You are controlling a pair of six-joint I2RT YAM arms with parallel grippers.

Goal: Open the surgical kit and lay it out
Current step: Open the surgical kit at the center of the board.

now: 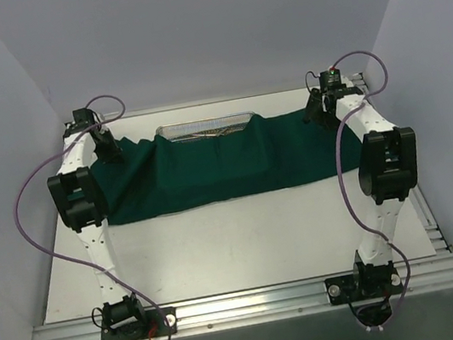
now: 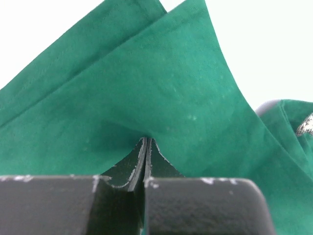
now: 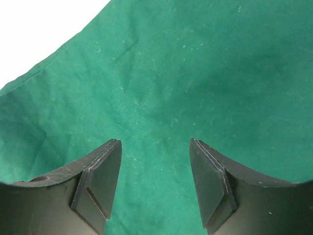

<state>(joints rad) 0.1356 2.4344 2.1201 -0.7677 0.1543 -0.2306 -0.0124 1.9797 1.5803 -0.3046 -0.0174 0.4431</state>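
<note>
Locate the dark green drape spread in a wide band across the far half of the white table, reaching from the left gripper to the right gripper. Find the wire-mesh tray at the far edge of the drape, near its middle, far rim and part of the mesh bare, near side covered by cloth. Note thin steel shapes inside the tray, too small to identify. In the left wrist view, see the pads of the left gripper pressed flat together on a pinched fold of the drape, with two layered flaps of cloth rising from the pinch. Read as fully closed with cloth held. In the right wrist view, see the fingers of the right gripper standing partly apart over a flat stretch of drape near its edge, with green cloth visible through the gap and nothing clamped between the pads. Cannot tell whether the fingertips touch the cloth. Note the left arm at the left end of the drape and the right arm at the right end, both reaching forward from the near rail.
</note>
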